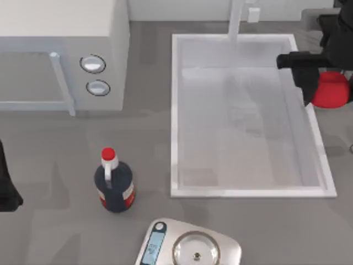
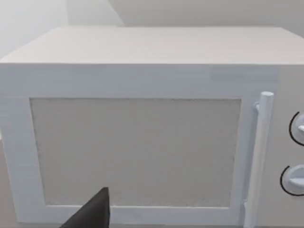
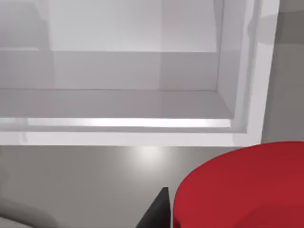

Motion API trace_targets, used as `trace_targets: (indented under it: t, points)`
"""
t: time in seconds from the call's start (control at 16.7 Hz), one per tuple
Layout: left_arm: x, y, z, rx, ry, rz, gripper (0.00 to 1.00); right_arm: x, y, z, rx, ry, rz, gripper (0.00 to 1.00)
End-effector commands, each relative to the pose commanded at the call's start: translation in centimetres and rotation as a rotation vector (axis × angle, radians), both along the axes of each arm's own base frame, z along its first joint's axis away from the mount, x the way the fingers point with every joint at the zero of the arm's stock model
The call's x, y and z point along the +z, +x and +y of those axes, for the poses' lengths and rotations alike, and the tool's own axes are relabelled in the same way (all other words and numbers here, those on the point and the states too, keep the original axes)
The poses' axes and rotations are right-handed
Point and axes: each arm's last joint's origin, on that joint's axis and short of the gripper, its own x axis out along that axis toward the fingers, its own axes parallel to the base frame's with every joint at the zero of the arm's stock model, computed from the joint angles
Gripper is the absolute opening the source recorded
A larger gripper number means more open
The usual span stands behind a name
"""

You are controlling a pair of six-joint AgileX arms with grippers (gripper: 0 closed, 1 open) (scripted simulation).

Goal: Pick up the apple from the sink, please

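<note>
The bright-red apple (image 1: pixel 332 93) hangs just outside the right rim of the white sink (image 1: pixel 248 192), near its far end. My right gripper (image 1: pixel 329 84) is shut on the apple, with a dark finger (image 1: pixel 307 83) on the side facing the basin. In the right wrist view the apple (image 3: pixel 242 190) looms close beside one dark finger (image 3: pixel 159 213), and the sink (image 3: pixel 142 138) lies beyond it with its pale grey inside bare. My left gripper (image 1: pixel 8 190) stays parked at the table's left edge; one dark fingertip (image 2: pixel 95 213) points toward the microwave.
A white microwave (image 1: pixel 60 49) with two round knobs stands at the back left; its door (image 2: pixel 137 152) faces the left wrist camera. A dark bottle (image 1: pixel 114 185) with a red cap stands left of the sink. A silver scale (image 1: pixel 190 248) lies at the front edge. The faucet post (image 1: pixel 236 19) rises at the sink's far edge.
</note>
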Motion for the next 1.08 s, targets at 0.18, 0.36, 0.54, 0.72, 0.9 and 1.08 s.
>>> trace_targets:
  t: [0.18,0.36,0.54,0.72,0.9,1.08]
  points:
    - [0.0,0.0,0.0,0.0,0.0,0.0,1.0,-0.7,-1.8,-5.8,-0.003,-0.005,0.031,0.0]
    - [0.0,0.0,0.0,0.0,0.0,0.0,1.0,-1.5,-4.5,-10.7,-0.005,-0.001,0.049,0.0]
    - [0.0,0.0,0.0,0.0,0.0,0.0,1.0,-1.6,-6.2,-12.9,-0.006,0.003,0.04,0.0]
    - [0.0,0.0,0.0,0.0,0.0,0.0,1.0,-1.6,-6.3,-13.0,-0.006,0.003,0.039,0.0]
    - [0.0,0.0,0.0,0.0,0.0,0.0,1.0,-2.2,-6.2,-12.9,-0.005,0.002,0.046,0.0]
    - [0.0,0.0,0.0,0.0,0.0,0.0,1.0,-4.7,-5.9,-12.9,-0.006,0.002,0.046,0.0]
